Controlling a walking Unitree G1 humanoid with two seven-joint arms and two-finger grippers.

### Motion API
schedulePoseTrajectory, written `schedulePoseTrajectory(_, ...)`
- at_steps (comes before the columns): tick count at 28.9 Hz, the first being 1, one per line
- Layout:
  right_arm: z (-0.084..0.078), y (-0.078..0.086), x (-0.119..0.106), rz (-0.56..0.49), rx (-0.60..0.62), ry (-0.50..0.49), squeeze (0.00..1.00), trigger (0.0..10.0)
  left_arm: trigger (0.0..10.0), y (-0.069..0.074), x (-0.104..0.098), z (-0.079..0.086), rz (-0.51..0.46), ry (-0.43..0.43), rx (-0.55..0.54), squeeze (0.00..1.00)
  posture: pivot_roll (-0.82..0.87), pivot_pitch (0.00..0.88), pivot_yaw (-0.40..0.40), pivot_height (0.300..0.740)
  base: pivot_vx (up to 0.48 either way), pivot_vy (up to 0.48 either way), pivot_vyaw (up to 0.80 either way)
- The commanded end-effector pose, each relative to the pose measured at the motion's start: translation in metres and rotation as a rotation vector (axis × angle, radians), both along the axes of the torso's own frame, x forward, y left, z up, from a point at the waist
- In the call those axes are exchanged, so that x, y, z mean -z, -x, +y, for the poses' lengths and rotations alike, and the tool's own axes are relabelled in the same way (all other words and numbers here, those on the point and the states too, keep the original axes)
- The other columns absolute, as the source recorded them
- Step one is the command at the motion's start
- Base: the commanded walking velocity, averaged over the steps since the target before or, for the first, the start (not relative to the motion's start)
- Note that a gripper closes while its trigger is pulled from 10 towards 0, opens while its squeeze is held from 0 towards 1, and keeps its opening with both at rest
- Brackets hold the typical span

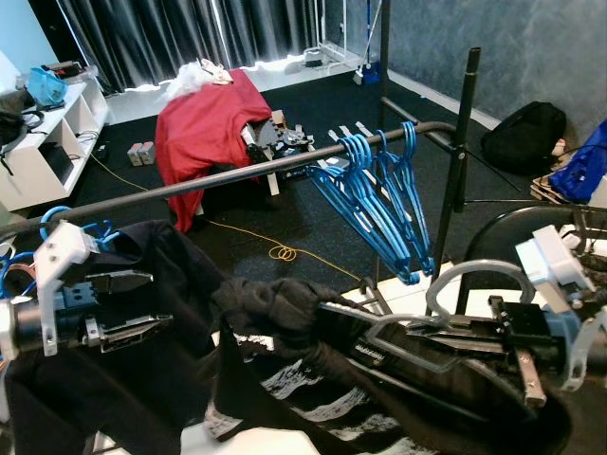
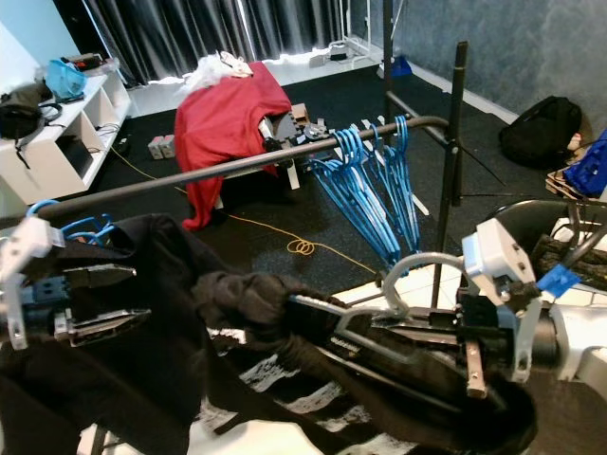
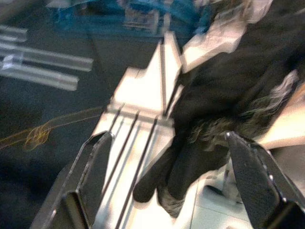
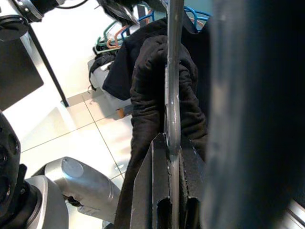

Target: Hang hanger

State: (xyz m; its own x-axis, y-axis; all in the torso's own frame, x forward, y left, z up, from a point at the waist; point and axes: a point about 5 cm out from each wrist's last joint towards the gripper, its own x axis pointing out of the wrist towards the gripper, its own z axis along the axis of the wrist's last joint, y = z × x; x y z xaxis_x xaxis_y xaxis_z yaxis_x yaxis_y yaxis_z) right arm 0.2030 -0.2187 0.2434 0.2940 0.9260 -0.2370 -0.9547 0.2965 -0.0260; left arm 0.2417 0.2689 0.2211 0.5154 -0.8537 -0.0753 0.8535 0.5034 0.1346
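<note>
A grey hanger (image 1: pixel 471 275) carrying a black garment (image 1: pixel 285 313) is held low in front of the rack, below the dark rail (image 1: pixel 237 175). My right gripper (image 1: pixel 379 336) is shut on the hanger's bar (image 4: pixel 172 95), with its fingers lying along it. The hook curves up near my right wrist, apart from the rail. My left gripper (image 1: pixel 142 305) stands open at the left, just beside the garment's sleeve (image 3: pixel 214 119), gripping nothing. Several blue hangers (image 1: pixel 375 190) hang on the rail's right end.
Another black garment (image 1: pixel 123 398) hangs at the rail's left end under a blue hanger (image 1: pixel 57 220). The rack's upright post (image 1: pixel 455 171) stands on the right. Beyond are a red cloth (image 1: pixel 209 123), a yellow cable (image 1: pixel 282 252), a black backpack (image 1: pixel 526 133) and a white shelf (image 1: pixel 47 142).
</note>
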Motion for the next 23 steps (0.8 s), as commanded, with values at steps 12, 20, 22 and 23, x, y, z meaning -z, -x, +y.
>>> schedulePoseTrajectory(12,0.004,0.004,-0.028,-0.103,-0.072,-0.079,0.00,0.0,10.0,0.000,0.027,-0.057,0.058,0.094,0.207,0.00,-0.19,0.000,0.137,0.740,0.000,0.000,0.00)
schedulePoseTrajectory(20,0.007,0.011,-0.050,-0.172,-0.118,-0.198,0.00,0.0,10.0,-0.001,0.043,-0.051,0.122,0.046,0.174,0.00,-0.19,0.000,0.142,0.740,0.000,0.000,0.00)
schedulePoseTrajectory(22,0.007,0.011,-0.050,-0.172,-0.118,-0.198,0.00,0.0,10.0,-0.001,0.043,-0.051,0.122,0.046,0.174,0.00,-0.19,0.000,0.142,0.740,0.000,0.000,0.00)
schedulePoseTrajectory(23,0.006,0.011,-0.051,-0.175,-0.119,-0.199,0.00,0.0,10.0,-0.001,0.043,-0.052,0.126,0.052,0.174,0.00,-0.19,0.000,0.142,0.740,0.000,0.000,0.00)
